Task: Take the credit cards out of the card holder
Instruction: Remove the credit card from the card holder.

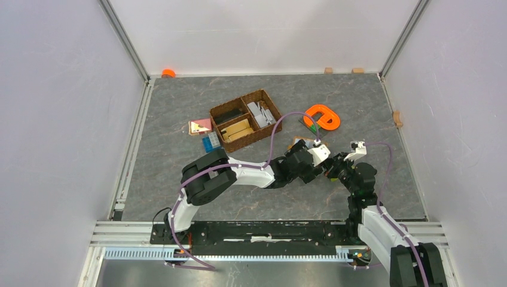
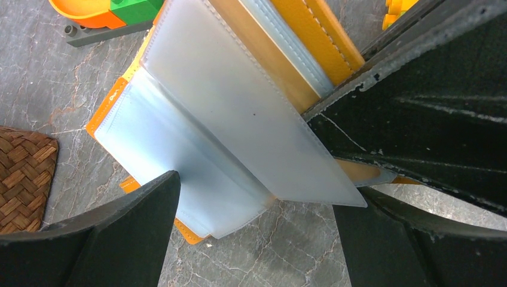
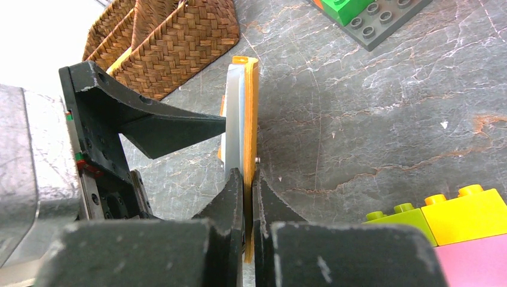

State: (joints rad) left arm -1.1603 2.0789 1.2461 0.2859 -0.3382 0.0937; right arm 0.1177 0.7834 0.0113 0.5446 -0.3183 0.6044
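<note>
The card holder is a mustard-orange wallet that stands on edge above the table. My right gripper is shut on its orange edge. In the left wrist view it hangs open, with frosted clear sleeves and a tan panel inside its orange cover. My left gripper is open, its fingers spread on either side of the sleeves' lower corner. One left finger touches the sleeve face. No card shows in the sleeves. From the top, both grippers meet at mid-table.
A brown wicker basket with compartments stands behind the arms, close on the left in the wrist views. An orange plastic ring lies back right. Yellow, lime and pink bricks sit near the right gripper, and a green brick on a grey plate lies beyond.
</note>
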